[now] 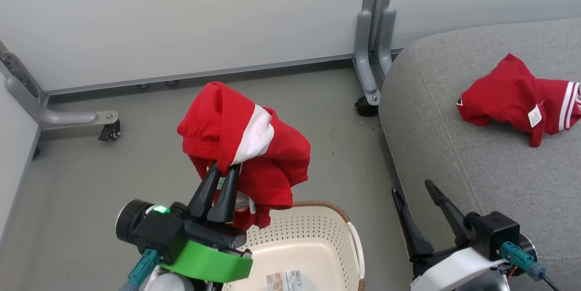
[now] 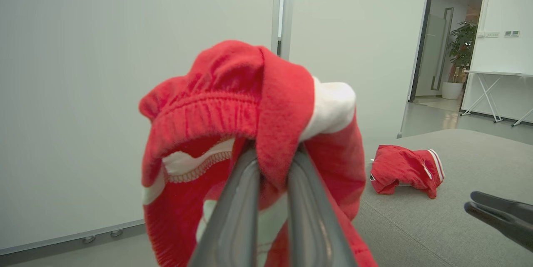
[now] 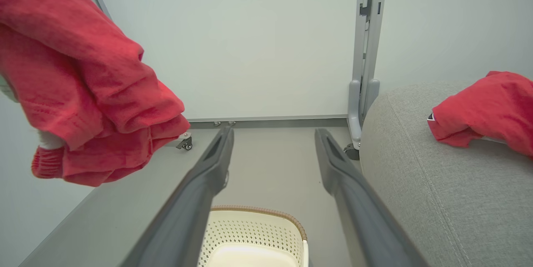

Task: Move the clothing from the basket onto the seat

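My left gripper [image 1: 225,169] is shut on a red garment with a white panel [image 1: 254,145], which hangs in the air above the cream basket [image 1: 313,236]. In the left wrist view the cloth [image 2: 250,104] drapes over both fingers. A second red garment with white stripes and a tag [image 1: 517,96] lies on the grey seat [image 1: 454,145] at the right. My right gripper [image 1: 413,191] stands open by the seat's front edge, nothing between its fingers [image 3: 216,158]. The basket [image 3: 254,238] holds just a paper label [image 1: 283,280].
Grey floor [image 1: 136,168] lies between the basket and the white partition panels. A grey partition foot with a caster [image 1: 365,100] stands close to the seat's left edge; another footed caster [image 1: 109,130] is at the far left.
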You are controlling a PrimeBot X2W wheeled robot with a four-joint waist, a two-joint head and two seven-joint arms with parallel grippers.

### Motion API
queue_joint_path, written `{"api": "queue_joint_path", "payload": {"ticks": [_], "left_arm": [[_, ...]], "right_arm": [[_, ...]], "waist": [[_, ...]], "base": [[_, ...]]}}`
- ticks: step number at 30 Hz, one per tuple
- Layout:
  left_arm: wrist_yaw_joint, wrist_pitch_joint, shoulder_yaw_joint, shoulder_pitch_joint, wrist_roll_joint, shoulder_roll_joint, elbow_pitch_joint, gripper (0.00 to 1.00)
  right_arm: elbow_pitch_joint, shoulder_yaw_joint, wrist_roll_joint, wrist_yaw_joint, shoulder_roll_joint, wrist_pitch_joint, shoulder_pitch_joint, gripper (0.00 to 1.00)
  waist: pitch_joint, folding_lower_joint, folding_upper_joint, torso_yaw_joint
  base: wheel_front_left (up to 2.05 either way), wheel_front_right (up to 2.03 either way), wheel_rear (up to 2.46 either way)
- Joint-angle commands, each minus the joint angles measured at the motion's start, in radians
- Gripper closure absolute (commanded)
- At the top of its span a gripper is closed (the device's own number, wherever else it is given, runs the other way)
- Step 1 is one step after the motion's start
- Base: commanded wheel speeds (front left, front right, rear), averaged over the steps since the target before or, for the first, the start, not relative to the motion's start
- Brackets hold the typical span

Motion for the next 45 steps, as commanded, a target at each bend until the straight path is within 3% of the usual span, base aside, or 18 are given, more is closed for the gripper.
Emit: {"api": "queue_joint_path", "payload": {"ticks": [1,8,22,30,43,44,45], "left_arm": [[-0.005,-0.003,0.007,0.015,0.007,-0.001,-0.004,1.0],[-0.011,-0.003,0.01,0.015,0.015,-0.009,-0.001,1.0],[-0.023,-0.003,0.013,-0.005,0.02,-0.021,-0.001,1.0],[-0.027,-0.003,0.0,-0.025,0.016,-0.025,0.016,1.0],[-0.034,-0.003,-0.04,-0.045,0.011,-0.027,0.02,1.0],[-0.034,-0.003,-0.042,-0.045,0.011,-0.027,0.02,1.0],[-0.033,-0.003,-0.044,-0.045,0.011,-0.027,0.02,1.0]], "right_arm": [[-0.002,0.002,0.003,0.0,-0.003,0.0,0.01,0.0],[0.001,0.051,0.01,0.0,-0.015,0.006,-0.012,0.0],[0.049,0.422,0.205,0.0,-0.104,0.027,-0.252,0.0],[0.18,0.528,0.266,0.0,-0.106,0.008,-0.429,0.0],[0.443,0.649,0.348,0.0,-0.039,-0.067,-0.637,0.0],[0.463,0.66,0.357,0.0,-0.033,-0.069,-0.65,0.06],[0.477,0.669,0.361,0.0,-0.03,-0.072,-0.662,0.53]], "waist": [[0.001,0.0001,-0.0001,0.0],[0.004,0.0001,-0.0001,0.003],[0.023,0.0001,-0.0001,0.023],[0.034,0.0001,-0.0001,0.041],[0.045,0.0001,-0.0001,0.06],[0.044,0.0001,-0.0001,0.06],[0.043,0.0001,-0.0001,0.06]], "base": [[0.0,0.0,0.0],[0.0,0.0,0.0],[0.0,0.0,0.0],[0.0,0.0,0.0],[0.0,0.0,0.0],[0.0,0.0,0.0],[0.0,0.0,0.0]]}}
